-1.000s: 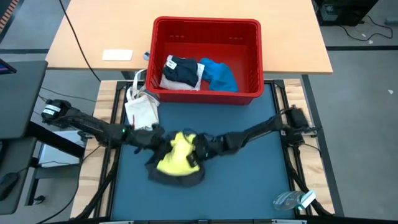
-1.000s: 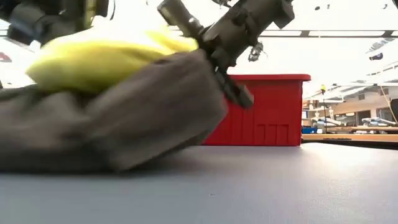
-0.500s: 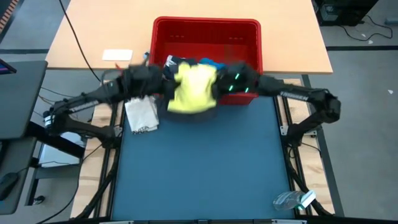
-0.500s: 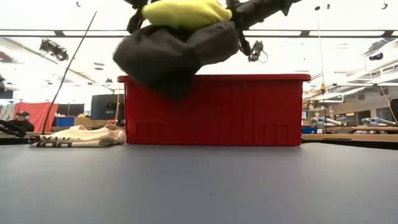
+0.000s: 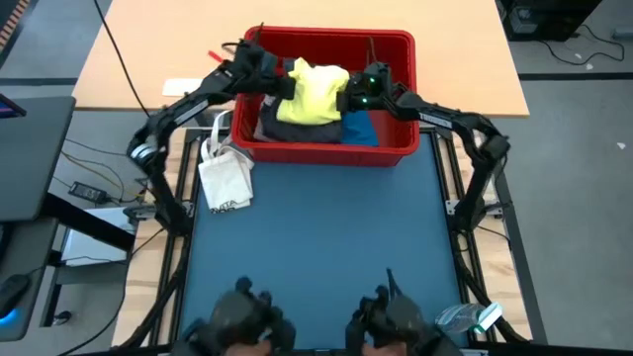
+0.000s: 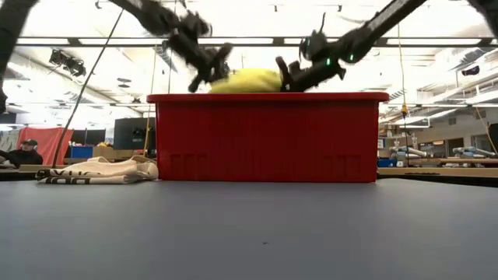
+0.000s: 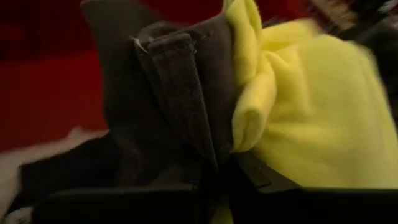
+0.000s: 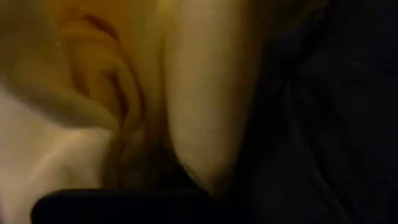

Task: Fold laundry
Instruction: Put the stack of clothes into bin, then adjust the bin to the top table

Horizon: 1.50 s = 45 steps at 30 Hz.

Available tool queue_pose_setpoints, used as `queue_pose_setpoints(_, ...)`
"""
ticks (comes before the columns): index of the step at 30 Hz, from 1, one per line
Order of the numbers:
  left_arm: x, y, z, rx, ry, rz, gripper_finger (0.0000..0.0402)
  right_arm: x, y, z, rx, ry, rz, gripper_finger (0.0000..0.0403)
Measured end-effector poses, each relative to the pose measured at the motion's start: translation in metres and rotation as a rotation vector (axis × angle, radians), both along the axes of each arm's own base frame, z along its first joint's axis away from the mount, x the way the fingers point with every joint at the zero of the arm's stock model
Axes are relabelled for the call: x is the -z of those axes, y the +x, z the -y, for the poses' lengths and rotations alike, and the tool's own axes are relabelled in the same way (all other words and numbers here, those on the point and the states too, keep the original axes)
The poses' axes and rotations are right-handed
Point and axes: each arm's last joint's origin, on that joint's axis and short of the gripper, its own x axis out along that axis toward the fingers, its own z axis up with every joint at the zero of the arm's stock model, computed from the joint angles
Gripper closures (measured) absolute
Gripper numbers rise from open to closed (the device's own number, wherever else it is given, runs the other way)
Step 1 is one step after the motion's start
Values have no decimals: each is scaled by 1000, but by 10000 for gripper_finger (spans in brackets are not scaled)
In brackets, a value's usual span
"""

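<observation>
The bright yellow T-shirt (image 5: 312,91) and the dark grey garment (image 7: 174,93) form one bunched bundle at the top of the red basket (image 5: 396,153), with the yellow cloth (image 6: 247,80) showing above the rim. My left gripper (image 5: 282,87) is shut at the bundle's left side. My right gripper (image 5: 348,97) is shut at its right side. A small blue piece (image 5: 361,129) and dark navy cloth (image 5: 267,121) lie in the basket under the bundle. My left gripper pinches the bundle's left side where a dark grey seam fold (image 7: 186,143) and a yellow fold (image 7: 249,124) meet, several layers together. The fingers slant down from the table's left. The bundle's underside is hidden by the basket wall. My right gripper holds the bundle's right side on bunched yellow folds (image 8: 186,124), with dark cloth (image 8: 311,112) beside them. It comes slanting down from the table's right. The cloth fills its wrist view, so the fingertips and layers are hidden.
A small white bag with strap handles (image 5: 226,178) lies at the blue table's left side, by the basket's near left corner. A clear plastic object (image 5: 465,318) sits at the near right corner. Two dark shapes (image 5: 247,318) show at the near edge.
Both grippers, still shut, rose from the middle of the table and swung toward the far edge, then came down over the red basket. The yellow and grey bundle was lifted clear of the table, carried between them, and now sits at the basket's top.
</observation>
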Motion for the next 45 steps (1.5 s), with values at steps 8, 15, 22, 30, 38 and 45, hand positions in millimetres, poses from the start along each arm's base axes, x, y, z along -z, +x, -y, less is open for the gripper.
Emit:
queue_pose_setpoints(8, 58, -9, -51, -8, -149, -74, 226, 35, -30, 42, 35, 86, -60, 188)
queue_pose_setpoints(15, 27, -34, -56, -28, -48, -35, 147, 11, -61, 38, 114, 205, -67, 108)
queue_pose_setpoints(22, -56, -58, -24, 199, 237, 25, 148, -56, -77, 1, 98, -94, -77, 134)
queue_pose_setpoints(30, -87, -48, 64, 603, 434, -120, 217, -100, -69, -77, -270, -379, -113, 182)
queue_pose_setpoints(38, -54, -5, 153, 1055, 296, -289, 318, -89, -54, -160, -728, -312, -236, 286)
queue_pose_setpoints(45, 9, 23, 187, 1041, 192, -497, 391, -56, -43, -200, -881, -197, -568, 380)
